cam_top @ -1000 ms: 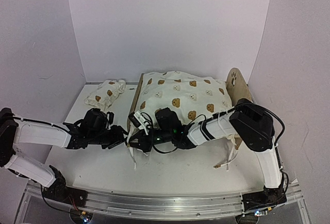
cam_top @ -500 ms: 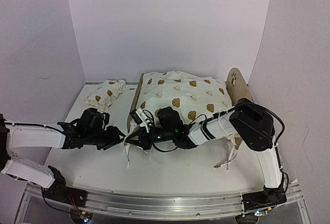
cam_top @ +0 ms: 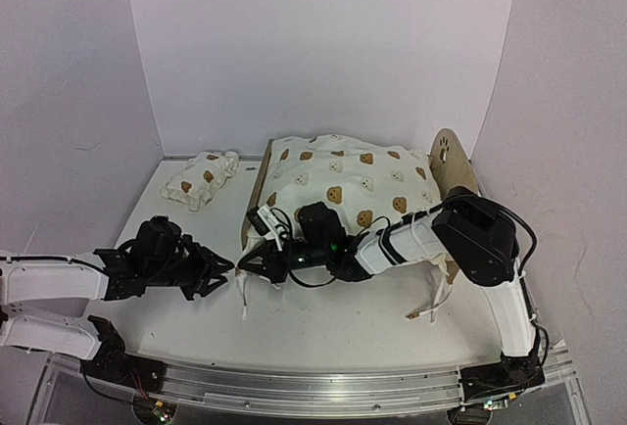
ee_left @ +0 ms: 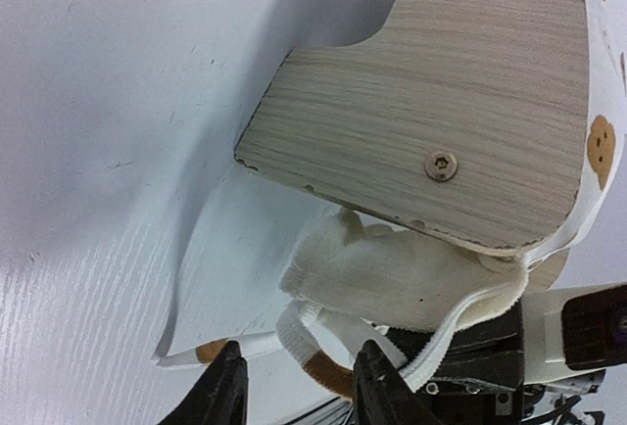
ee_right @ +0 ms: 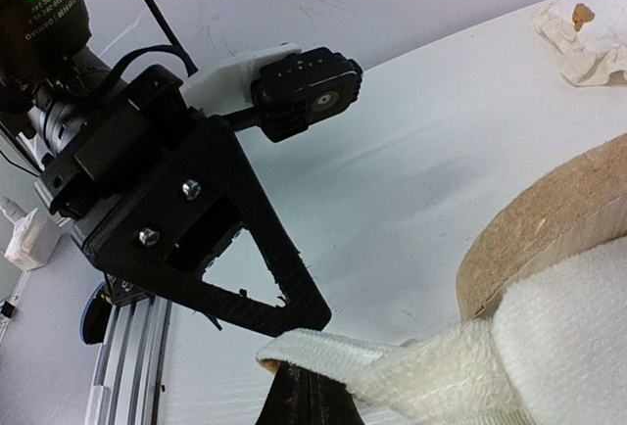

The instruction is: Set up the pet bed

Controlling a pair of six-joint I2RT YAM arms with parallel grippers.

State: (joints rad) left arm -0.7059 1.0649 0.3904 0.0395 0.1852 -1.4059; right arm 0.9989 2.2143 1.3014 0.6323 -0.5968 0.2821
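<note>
Where the pet bed (cam_top: 449, 157) ends, the right tool (cam_top: 253, 266) pinches a tie (cam_top: 241, 295).

R hand (ee_right: 310, 398) pinching cushion tie (ee_right: 325, 352) by bed frame (ee_right: 549, 231).

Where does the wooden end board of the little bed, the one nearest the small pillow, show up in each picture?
Top external: the end board stands edge-on, left of centre, between the small pillow and the cushion.
Left wrist: its flat face, with a screw, fills the upper right.
Right wrist: only its curved edge, at the right.
Shared landmark: the white cushion tie pinched by the right gripper, by the board's near corner.
</note>
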